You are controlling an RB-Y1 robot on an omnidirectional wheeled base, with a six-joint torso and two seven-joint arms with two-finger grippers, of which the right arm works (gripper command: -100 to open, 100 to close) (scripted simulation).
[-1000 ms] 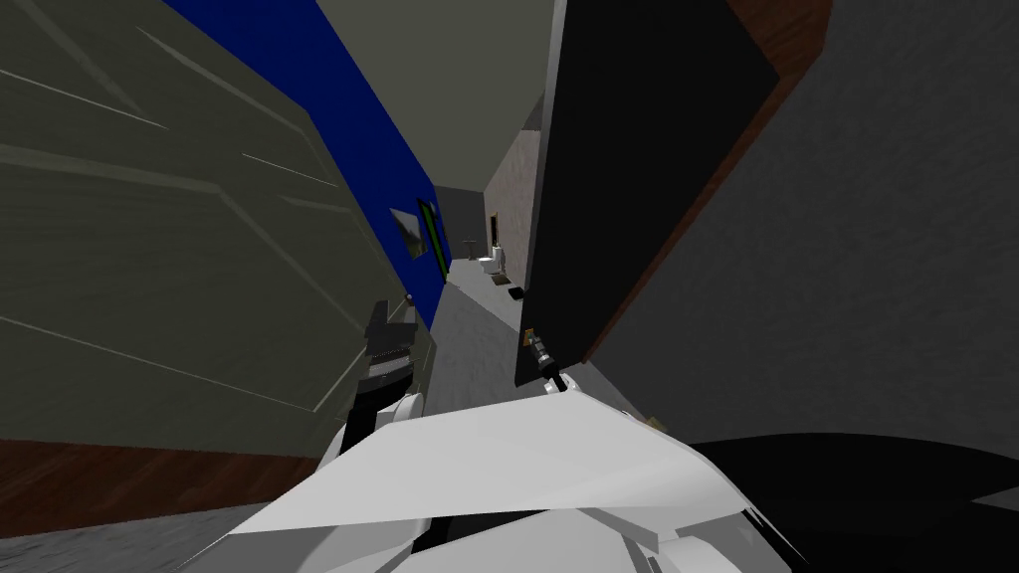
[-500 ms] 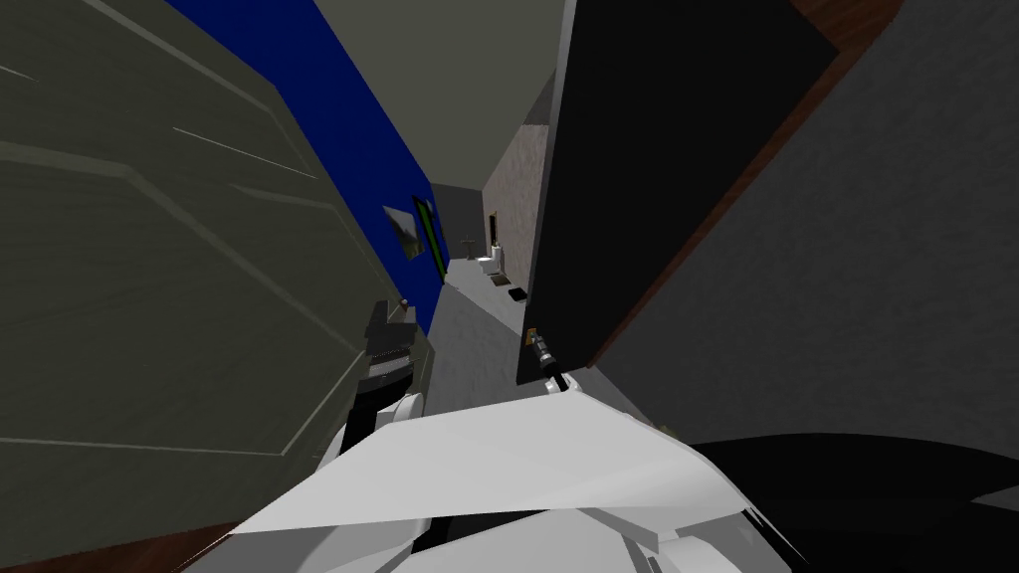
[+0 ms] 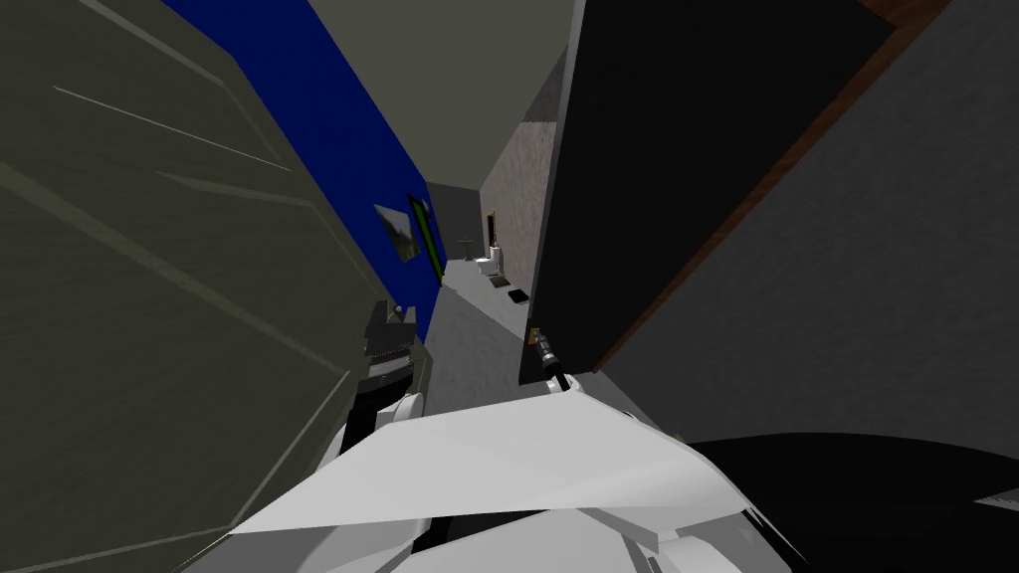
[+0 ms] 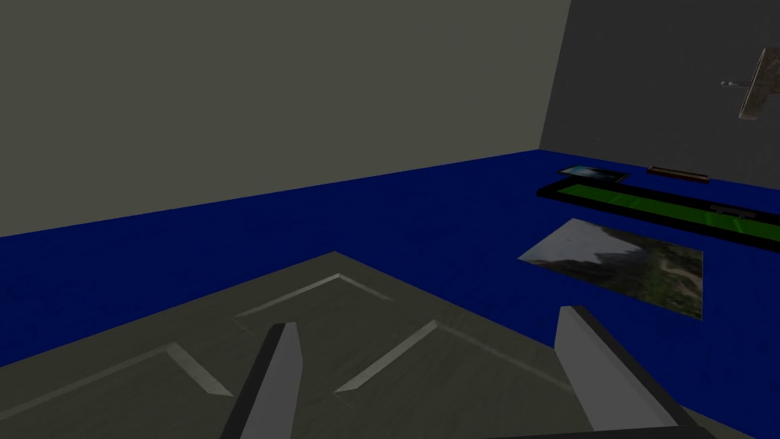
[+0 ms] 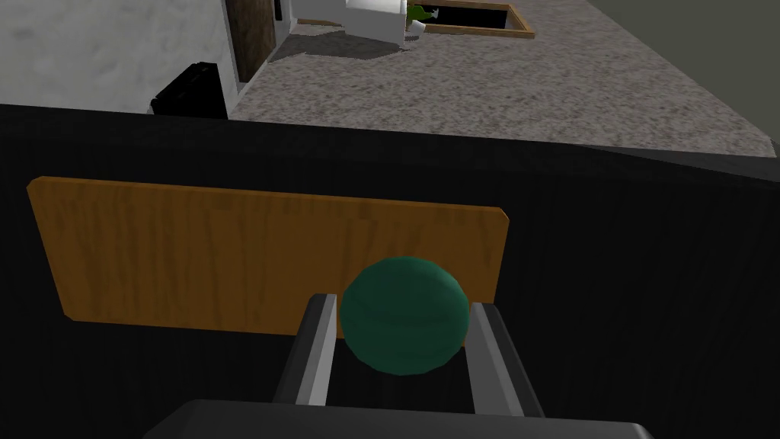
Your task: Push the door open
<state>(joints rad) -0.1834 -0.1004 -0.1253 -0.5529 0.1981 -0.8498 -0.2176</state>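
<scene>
Right arm reaches forward, low in the centre of the head frame, right gripper (image 3: 544, 350) at the lower near edge of the tall black door (image 3: 677, 149) that fills the upper middle-right. Its 2 fingers are clenched on the dark green round knob (image 5: 402, 335), 1 per side; the knob sits on an orange-brown wooden backplate (image 5: 190, 251). Left arm at lower centre-left, left gripper (image 4: 428, 318) close over the grey-olive panelled door (image 3: 149, 298), contact unclear; 2 fingers spread wide, released, blue wall (image 4: 381, 221) beyond
</scene>
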